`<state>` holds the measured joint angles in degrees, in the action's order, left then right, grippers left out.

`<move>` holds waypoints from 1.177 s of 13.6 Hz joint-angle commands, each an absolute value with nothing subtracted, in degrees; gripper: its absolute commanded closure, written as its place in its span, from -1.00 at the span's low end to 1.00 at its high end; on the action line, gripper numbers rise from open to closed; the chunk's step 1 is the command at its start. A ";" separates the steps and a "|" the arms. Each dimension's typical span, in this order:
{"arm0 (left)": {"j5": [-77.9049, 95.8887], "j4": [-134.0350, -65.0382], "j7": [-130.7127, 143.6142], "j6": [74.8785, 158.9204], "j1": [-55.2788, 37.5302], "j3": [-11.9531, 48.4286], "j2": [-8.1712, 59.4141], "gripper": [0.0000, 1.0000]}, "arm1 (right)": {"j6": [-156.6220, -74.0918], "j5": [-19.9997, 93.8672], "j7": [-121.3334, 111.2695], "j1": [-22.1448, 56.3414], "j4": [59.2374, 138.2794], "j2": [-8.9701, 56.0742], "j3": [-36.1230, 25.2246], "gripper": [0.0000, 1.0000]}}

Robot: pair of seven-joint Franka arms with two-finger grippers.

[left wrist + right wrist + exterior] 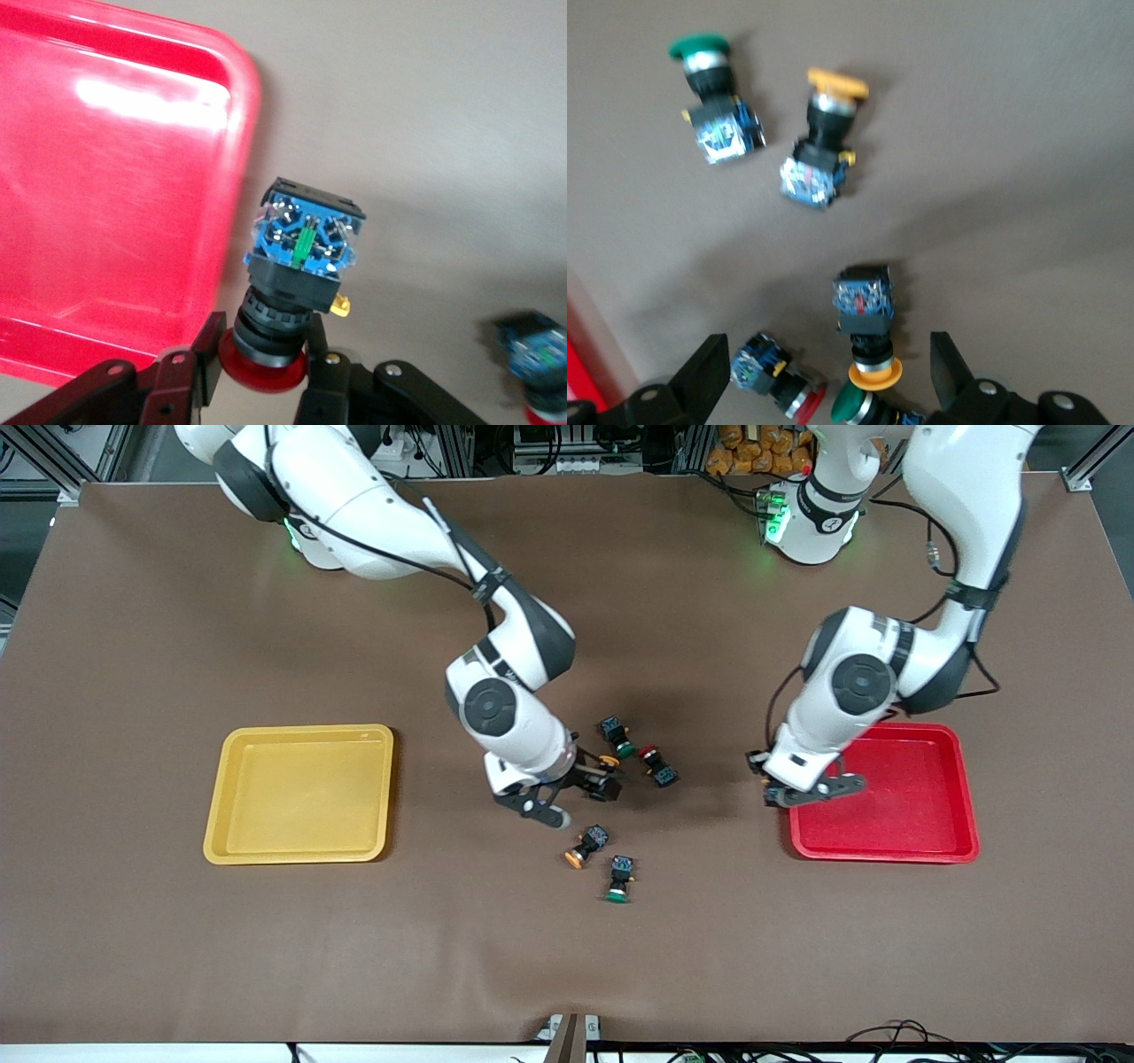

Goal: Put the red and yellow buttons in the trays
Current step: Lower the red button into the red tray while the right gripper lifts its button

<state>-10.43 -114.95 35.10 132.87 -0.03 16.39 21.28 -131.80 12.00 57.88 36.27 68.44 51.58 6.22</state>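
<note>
My left gripper [776, 785] hangs over the table beside the red tray's [886, 856] edge toward the right arm's end. In the left wrist view it [261, 354] is shut on a red-capped button [301, 257], with the tray [106, 177] next to it. My right gripper [580, 793] is open, low over the cluster of buttons at mid-table. In the right wrist view it [824, 372] straddles a yellow-capped button [864, 319] and a second red-capped button [775, 376]. That red button [657, 767] and the yellow one [606, 765] also show in the front view. A second yellow button [585, 846] lies nearer the camera. The yellow tray [297, 859] holds nothing.
Two green-capped buttons lie among the others: one [616, 737] next to the right gripper's fingers, one [620, 879] nearest the camera. The red tray's floor shows nothing in it. Cables and aluminium frame run along the robots' edge of the table.
</note>
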 commanded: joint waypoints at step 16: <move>-27.25 -113.91 14.68 141.94 21.71 16.70 31.20 -0.19 | -136.94 8.62 56.78 42.80 63.37 60.65 0.26 0.97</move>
